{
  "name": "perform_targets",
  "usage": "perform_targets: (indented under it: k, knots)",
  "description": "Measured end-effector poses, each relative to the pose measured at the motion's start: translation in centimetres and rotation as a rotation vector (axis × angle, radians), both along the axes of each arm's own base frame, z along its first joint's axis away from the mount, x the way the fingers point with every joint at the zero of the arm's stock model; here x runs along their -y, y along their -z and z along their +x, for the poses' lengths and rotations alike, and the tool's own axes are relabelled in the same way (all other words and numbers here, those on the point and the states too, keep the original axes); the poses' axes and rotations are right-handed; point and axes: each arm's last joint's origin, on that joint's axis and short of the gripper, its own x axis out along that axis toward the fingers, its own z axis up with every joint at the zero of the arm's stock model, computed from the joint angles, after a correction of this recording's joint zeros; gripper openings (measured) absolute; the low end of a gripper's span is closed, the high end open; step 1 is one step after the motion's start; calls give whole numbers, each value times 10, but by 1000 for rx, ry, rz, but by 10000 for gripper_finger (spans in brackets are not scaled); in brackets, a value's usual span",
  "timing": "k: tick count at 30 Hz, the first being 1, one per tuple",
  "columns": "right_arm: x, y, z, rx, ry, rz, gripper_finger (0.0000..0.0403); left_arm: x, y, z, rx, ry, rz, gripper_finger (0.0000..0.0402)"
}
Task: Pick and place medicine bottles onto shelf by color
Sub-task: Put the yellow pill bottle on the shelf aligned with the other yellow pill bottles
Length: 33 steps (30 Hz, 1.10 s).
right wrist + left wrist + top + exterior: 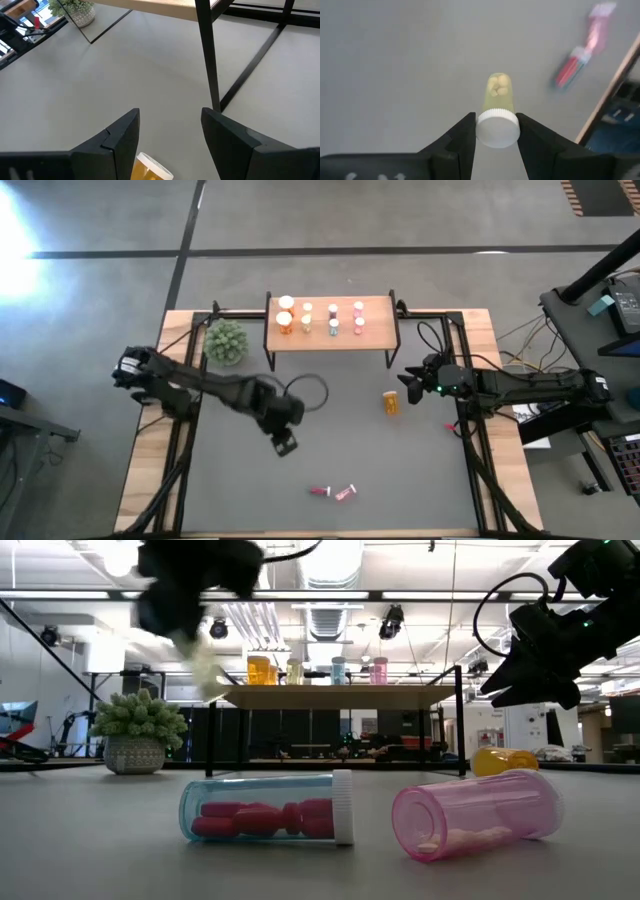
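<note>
My left gripper [285, 442] hangs over the table's middle, shut on a small yellowish medicine bottle [498, 92] with a white cap. It shows blurred at the upper left of the low view [200, 650]. The shelf [375, 308] stands at the far edge, with several bottles upright on it in colour groups. An orange bottle [390, 402] lies on its side on the table. My right gripper [410, 377] waits just beyond it, open [170, 135], touching nothing. A red-filled bottle [268, 808] and a pink bottle [475, 815] lie on their sides near the front edge. My left gripper pinches the yellowish bottle's white cap [496, 131] between its two fingers, one on each side of the cap. The fingers slant steeply down from above. The bottle body hangs below the fingers, cap uppermost, lifted clear of the table.
A green potted plant [226, 342] stands left of the shelf at the far left. The shelf's black legs [206, 55] rise close to my right gripper. Bare grey tabletop lies between the shelf and the two bottles at the front.
</note>
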Motion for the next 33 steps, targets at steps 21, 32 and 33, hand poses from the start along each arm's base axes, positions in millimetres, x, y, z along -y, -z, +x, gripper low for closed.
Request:
perform_targets:
  k: [21,32,33]
  knots:
    - [0,0,0,1,0,0,203,-122,-67,32,229,-209,160,114]
    - [0,0,0,1,0,0,203,-148,-84,42,206,-101,183,114]
    - [0,0,0,0,0,0,203,-149,-86,43,192,-81,189,114]
